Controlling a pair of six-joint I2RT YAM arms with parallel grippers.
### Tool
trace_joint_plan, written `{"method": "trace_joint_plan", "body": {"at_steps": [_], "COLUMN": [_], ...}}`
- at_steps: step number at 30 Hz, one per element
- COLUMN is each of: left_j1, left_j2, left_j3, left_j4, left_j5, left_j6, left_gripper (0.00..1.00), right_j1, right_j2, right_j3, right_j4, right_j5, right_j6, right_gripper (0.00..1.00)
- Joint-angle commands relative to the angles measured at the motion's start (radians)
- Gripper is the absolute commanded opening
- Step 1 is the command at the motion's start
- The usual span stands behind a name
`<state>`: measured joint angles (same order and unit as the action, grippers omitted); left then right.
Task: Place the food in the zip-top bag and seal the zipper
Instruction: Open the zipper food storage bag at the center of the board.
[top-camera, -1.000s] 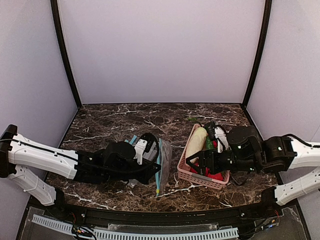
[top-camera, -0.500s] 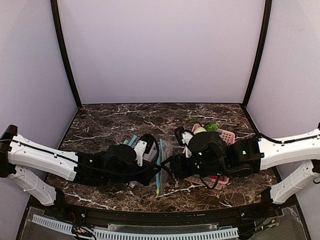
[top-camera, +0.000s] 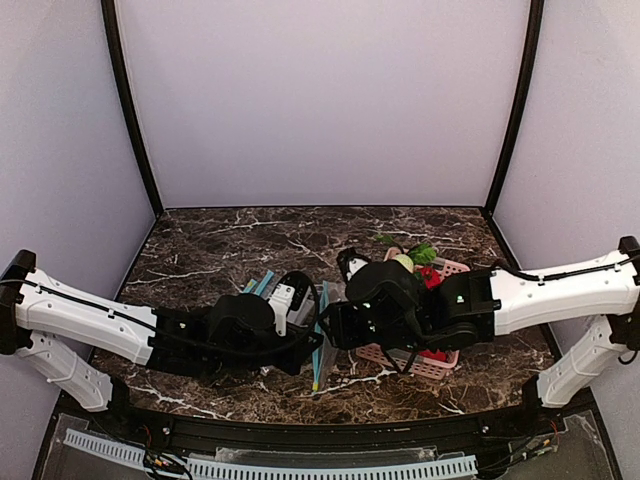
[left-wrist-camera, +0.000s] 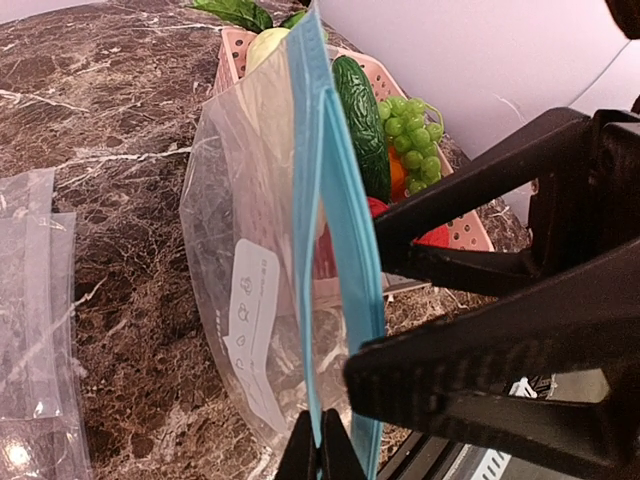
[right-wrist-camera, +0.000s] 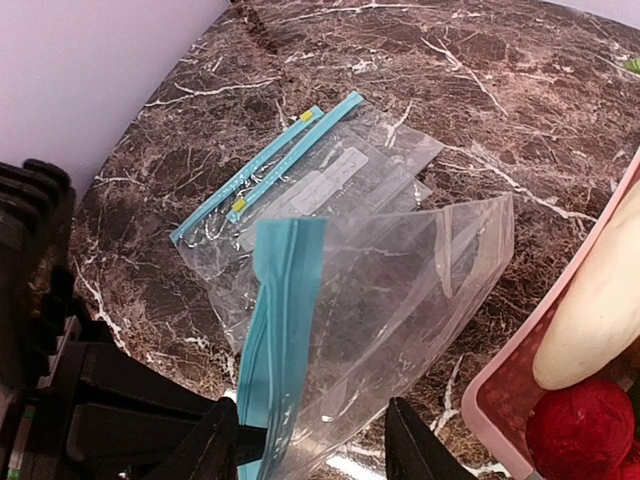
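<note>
The bag is held up off the desk by its zipper, between the two arms.

The blue zipper stands on end, and the clear bag hangs beside it. The left gripper is pressed together, pinching the low end of the zipper. The right gripper is spread partway, with the zipper edge between its fingers, closer to one finger than the other. The food is in the pink basket just to the right of the bag: the cucumber leans on the green grapes, and a red fruit lies under the white radish. Spare bags lie flat on the desk, beside the one held up.
</note>
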<state>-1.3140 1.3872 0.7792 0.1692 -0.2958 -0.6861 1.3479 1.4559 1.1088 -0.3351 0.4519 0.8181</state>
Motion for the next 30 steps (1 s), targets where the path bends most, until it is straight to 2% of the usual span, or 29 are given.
{"method": "trace_joint_plan", "body": {"at_steps": [1,8,14,18,22,25,30], "left_j1": [-0.010,-0.014,-0.016,-0.016,-0.016,-0.015,-0.015], "left_j2": [-0.003,-0.019,-0.012,-0.010,-0.033,-0.061,-0.101], "left_j3": [0.003,-0.001,-0.002,0.000,0.013,0.013,0.026], "left_j4": [-0.011,-0.055,-0.047,-0.062,-0.231,-0.335,-0.514], "left_j5": [-0.030,-0.098,-0.088,-0.113,-0.238,-0.350,-0.460], "left_j6": [-0.006,-0.024,-0.018,-0.019,-0.063,-0.093,-0.151], "left_gripper": [0.01,0.01,0.01,0.01,0.01,0.01,0.01], "right_j1": [0.003,0.003,-0.006,-0.009,-0.009,-0.008,-0.008], "right_j2": [0.038,0.064,0.103,0.117,0.097,0.072,0.032], "right_j3": [0.034,0.030,0.044,0.052,0.047,0.039,0.016], "right_j4": [-0.053,-0.079,-0.083,-0.084,-0.118,-0.154,-0.181], "right_j5": [0.036,0.055,0.057,0.046,0.059,0.071,0.077], "right_j6": [0.024,0.049,0.051,0.043,0.055,0.073,0.094], "right_gripper": [0.47,0.38,0.29,0.12,0.00,0.00,0.00]}}
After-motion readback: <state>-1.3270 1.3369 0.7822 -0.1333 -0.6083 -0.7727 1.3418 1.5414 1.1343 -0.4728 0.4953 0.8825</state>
